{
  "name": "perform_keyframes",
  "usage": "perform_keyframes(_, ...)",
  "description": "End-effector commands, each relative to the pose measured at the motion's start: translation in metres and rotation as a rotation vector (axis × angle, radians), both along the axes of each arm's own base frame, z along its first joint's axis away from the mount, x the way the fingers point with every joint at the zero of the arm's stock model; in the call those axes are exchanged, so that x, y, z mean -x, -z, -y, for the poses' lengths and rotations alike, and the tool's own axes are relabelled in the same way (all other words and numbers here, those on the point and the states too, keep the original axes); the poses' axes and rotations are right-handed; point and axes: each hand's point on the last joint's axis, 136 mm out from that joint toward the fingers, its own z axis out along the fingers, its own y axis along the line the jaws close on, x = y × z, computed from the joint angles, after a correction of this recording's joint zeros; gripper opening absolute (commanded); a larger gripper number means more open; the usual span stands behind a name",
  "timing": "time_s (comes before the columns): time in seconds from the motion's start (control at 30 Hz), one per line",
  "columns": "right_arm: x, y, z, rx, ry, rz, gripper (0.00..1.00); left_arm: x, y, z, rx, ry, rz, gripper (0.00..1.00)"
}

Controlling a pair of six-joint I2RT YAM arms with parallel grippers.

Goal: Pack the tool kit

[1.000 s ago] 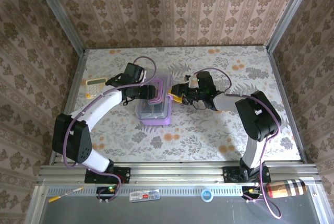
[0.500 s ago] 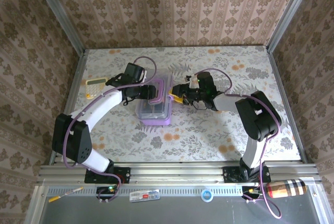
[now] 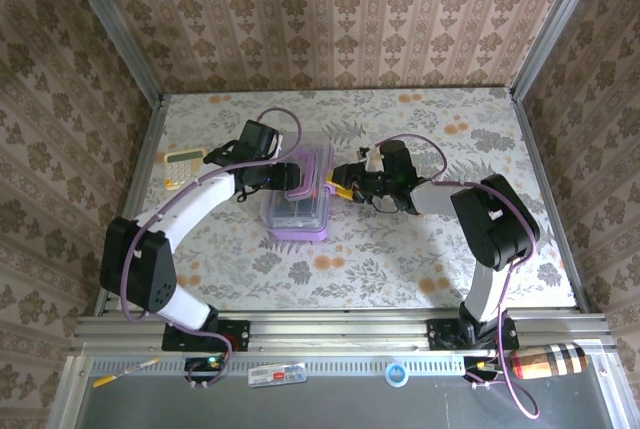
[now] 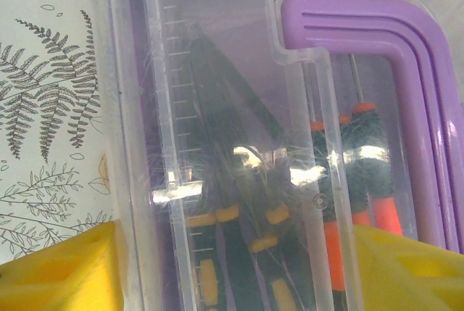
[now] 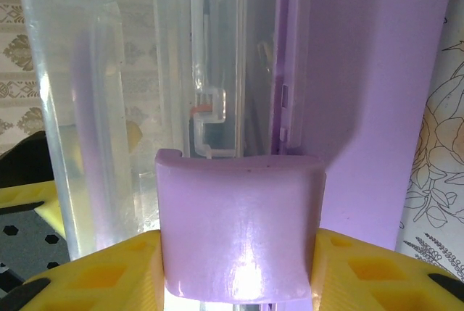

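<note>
Floral table (image 3: 400,259) carries the translucent purple rectangular plastic box (image 3: 296,201), clear lid (image 4: 232,72) on. My left gripper (image 4: 232,267): fingers apart astride the lid, grip not determinable. My right gripper (image 5: 241,260): clamped on the box's purple side latch (image 5: 241,217). Black-orange screwdrivers (image 4: 362,159) inside the box.

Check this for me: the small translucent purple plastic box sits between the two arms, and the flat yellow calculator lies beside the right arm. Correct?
Not quite. The top external view shows the flat yellow calculator beside the left arm, not the right arm. The small translucent purple plastic box does sit between the two arms.
</note>
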Motion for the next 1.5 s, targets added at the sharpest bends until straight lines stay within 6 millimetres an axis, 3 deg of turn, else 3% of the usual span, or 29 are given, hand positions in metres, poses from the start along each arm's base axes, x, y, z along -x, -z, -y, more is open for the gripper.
perform_keyframes(0.0, -0.002, 0.004, 0.005, 0.014, 0.027, 0.009, 0.49, 0.043, 0.059, -0.022, -0.143, 0.014, -0.247, 0.51)
perform_keyframes(0.53, -0.003, 0.013, 0.012, 0.021, 0.030, -0.008, 0.49, 0.044, 0.063, -0.020, -0.311, 0.028, -0.267, 0.51)
perform_keyframes(1.47, -0.002, 0.021, 0.015, 0.073, 0.013, -0.015, 0.48, 0.044, 0.062, -0.017, -0.317, 0.041, -0.269, 0.50)
